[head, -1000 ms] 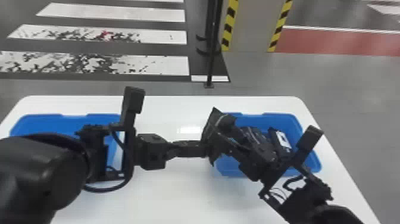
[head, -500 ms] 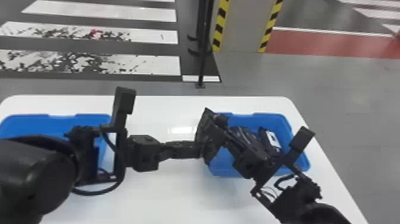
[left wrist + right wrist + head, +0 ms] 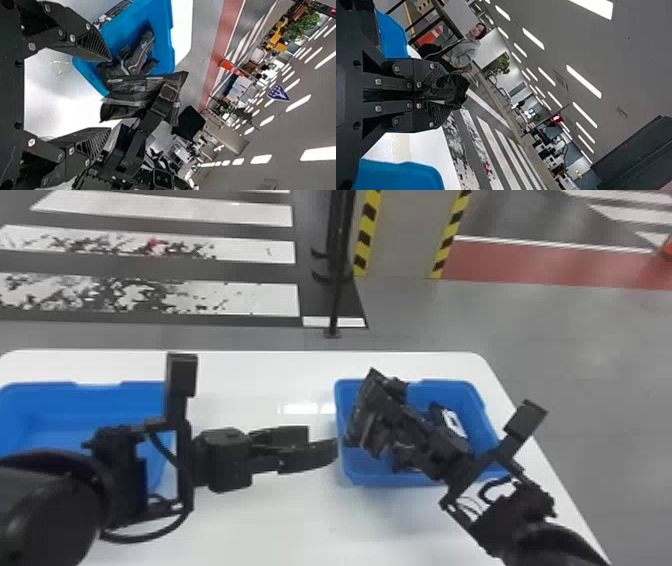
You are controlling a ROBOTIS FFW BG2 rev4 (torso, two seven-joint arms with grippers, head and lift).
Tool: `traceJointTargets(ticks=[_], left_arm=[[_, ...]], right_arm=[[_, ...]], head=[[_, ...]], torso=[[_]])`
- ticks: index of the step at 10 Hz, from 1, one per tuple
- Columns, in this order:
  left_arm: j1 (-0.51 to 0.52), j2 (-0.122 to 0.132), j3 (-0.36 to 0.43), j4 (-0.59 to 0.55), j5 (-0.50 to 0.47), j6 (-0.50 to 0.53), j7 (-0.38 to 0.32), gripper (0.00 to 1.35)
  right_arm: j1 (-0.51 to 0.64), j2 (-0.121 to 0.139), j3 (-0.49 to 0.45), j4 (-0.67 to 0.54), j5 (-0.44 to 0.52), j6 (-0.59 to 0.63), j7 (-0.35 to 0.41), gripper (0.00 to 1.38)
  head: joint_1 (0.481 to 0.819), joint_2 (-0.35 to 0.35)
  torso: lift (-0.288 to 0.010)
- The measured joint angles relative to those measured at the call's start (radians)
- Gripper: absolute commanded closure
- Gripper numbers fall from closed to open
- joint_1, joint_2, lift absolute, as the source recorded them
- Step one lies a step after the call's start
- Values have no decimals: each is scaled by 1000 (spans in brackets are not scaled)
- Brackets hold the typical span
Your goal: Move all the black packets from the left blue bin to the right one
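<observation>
Pinching a black packet (image 3: pixel 128 88), the right claw (image 3: pixel 381 406) hangs near the spread left claw (image 3: pixel 322 441).

Left blue bin (image 3: pixel 90 400): left end cut off by the head view's edge; much of the near side sits behind the left arm (image 3: pixel 45 515), bottom there unseen.

Right blue bin (image 3: pixel 425 389): partly covered by right hand (image 3: pixel 382 410) and right arm (image 3: pixel 515 510). Packets (image 3: pixel 138 55) inside overlap, can't count them. White patch (image 3: pixel 452 422) too small to make out.

Held black packet (image 3: pixel 130 89): mostly covered by fingers in the right wrist view; outline blurs into the hand in the head view.

Tabletop (image 3: pixel 280 520): near side cut off.
</observation>
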Motion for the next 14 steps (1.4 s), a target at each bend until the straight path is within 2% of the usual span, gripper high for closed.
traceJointTargets(ticks=[2, 4, 5, 6, 7, 8, 9, 11, 13, 14], left_arm=[[80, 24, 35, 0, 59, -56, -18, 159], [139, 34, 67, -8, 98, -100, -33, 159], [158, 34, 77, -16, 112, -127, -38, 159], [176, 30, 84, -19, 124, -158, -44, 159], [199, 23, 100, -23, 131, -184, -47, 159], [228, 14, 127, -31, 135, -196, -47, 159], [257, 6, 158, -46, 134, -203, -47, 157], [315, 2, 237, -123, 94, -200, -47, 154], [410, -3, 345, -206, 36, -338, -21, 157], [482, -18, 412, -268, -1, -417, 10, 159]], right_arm=[[-51, -18, -51, 51, 17, 43, 0, 1273], [-86, -35, -103, 88, 38, 65, -2, 1181], [-104, -40, -128, 115, 46, 72, -3, 1072], [-123, -49, -148, 145, 53, 86, -3, 875], [-149, -60, -158, 182, 64, 96, -4, 484], [-168, -67, -168, 206, 78, 99, -8, 223], [-174, -68, -182, 214, 93, 84, -11, 93], [-135, -55, -193, 194, 132, -22, -9, 111], [-14, -15, -192, 111, 203, -196, -16, 114], [75, 15, -190, 44, 248, -269, -36, 114]], head=[[695, -203], [695, -223], [695, -241], [695, -257], [695, -262], [695, -263], [695, -263], [695, -249], [695, -205], [695, -164]], torso=[[-138], [-138], [-138], [-138], [-138], [-138], [-138], [-138], [-138], [-138]])
